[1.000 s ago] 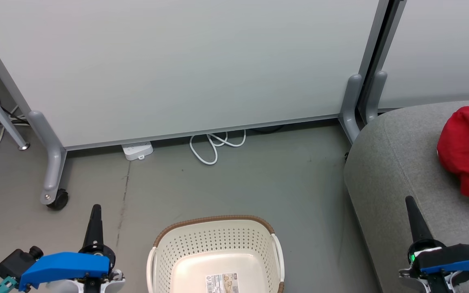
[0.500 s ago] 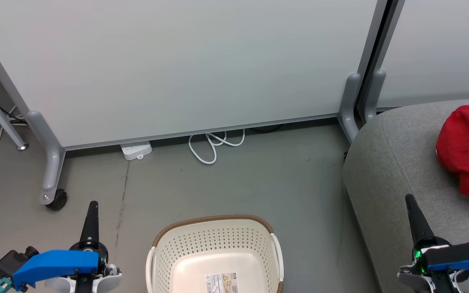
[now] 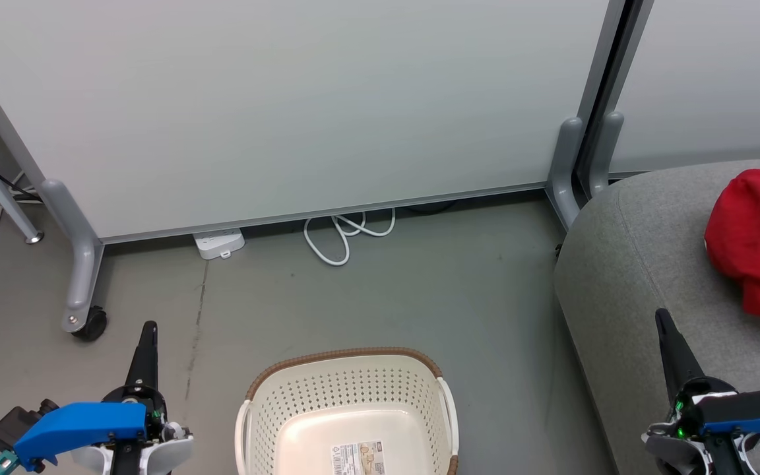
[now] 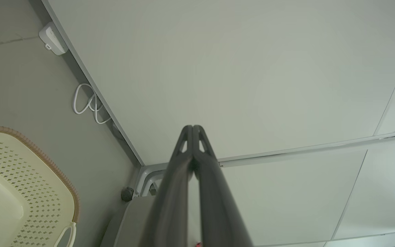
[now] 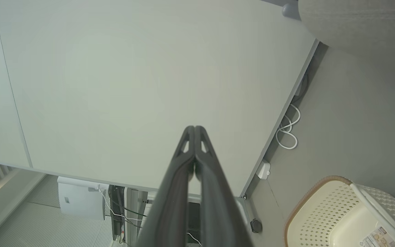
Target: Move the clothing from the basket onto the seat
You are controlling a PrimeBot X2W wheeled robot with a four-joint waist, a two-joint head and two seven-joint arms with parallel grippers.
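Nearest the camera, two grippers are seen in the head view: the left gripper (image 3: pixel 148 338) at the lower left and the right gripper (image 3: pixel 665 328) at the lower right, each pointing up the frame. In each wrist view the jaws are seen pressed together at the tips, with nothing held between them.

Between the two grippers, one basket (image 3: pixel 347 354) is set on the floor (image 3: pixel 433 290). It is cream-white and perforated, with a brown braided-look rim and two white side handles. One printed label (image 3: pixel 359 458) is seen on its bare bottom.

To the right, one large grey seat (image 3: pixel 637 264) is found, with the right gripper held over its near edge. The clothing (image 3: pixel 756 244) is laid on the seat as one bunched red heap, well apart from the basket (how many garments are in the heap cannot be told).

The floor is smooth grey, marked by one thin dark crack. Farther back, one white power strip (image 3: pixel 220 243) and one looped white cable (image 3: pixel 347 236) are laid beside each other at the foot of the partition panels (image 3: pixel 287 99). Two pale panels are counted, held in grey frames, and one black caster (image 3: pixel 92 323) is seen under the left post.
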